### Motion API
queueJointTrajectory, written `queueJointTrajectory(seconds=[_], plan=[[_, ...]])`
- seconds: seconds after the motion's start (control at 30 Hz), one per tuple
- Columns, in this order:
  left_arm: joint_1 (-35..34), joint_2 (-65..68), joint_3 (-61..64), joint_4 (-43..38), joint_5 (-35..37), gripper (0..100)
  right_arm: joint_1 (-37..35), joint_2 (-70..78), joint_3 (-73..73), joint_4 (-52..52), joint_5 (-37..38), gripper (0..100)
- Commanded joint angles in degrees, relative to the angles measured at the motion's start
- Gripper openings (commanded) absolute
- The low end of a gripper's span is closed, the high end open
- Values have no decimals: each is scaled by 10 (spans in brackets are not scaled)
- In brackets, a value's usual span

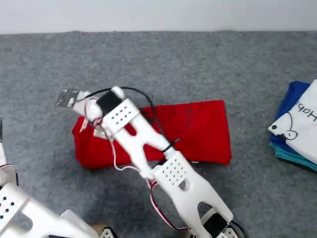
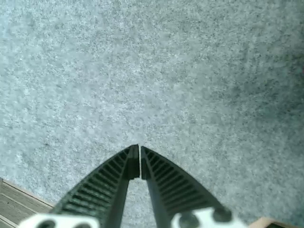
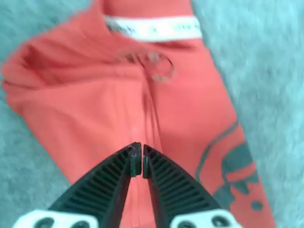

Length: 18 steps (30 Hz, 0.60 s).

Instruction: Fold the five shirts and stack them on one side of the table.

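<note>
A red shirt (image 1: 198,131) lies folded into a long band in the middle of the grey table; its white collar label (image 3: 152,28) and a dark print (image 3: 235,171) show in the right wrist view. My right gripper (image 3: 137,159) hangs shut over the red cloth near the shirt's left end (image 1: 85,118), with no cloth visible between its tips. My left gripper (image 2: 139,159) is shut with nothing in it, above bare grey felt by the table's near edge; its arm (image 1: 15,210) sits at the lower left of the high view.
A stack of folded shirts (image 1: 297,131), white on top of blue and teal, lies at the table's right edge. A wooden strip (image 2: 19,204) runs along the felt's border near the left gripper. Bare felt (image 1: 163,64) stretches behind the red shirt.
</note>
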<state>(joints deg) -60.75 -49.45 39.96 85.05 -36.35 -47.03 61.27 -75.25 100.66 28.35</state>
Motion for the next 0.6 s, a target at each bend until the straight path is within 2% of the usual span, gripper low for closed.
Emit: queueJointTrajectory(seconds=[0.0,0.33,0.57], plan=[[1,-11,-7,-18,-5,15,26,-77,69,24,-6,10],[1,-9,-5,-18,-5,15,48,-146,319,12,-7,10],[1,-8,-4,-21,-5,15,72,-99,339,0,-7,10]])
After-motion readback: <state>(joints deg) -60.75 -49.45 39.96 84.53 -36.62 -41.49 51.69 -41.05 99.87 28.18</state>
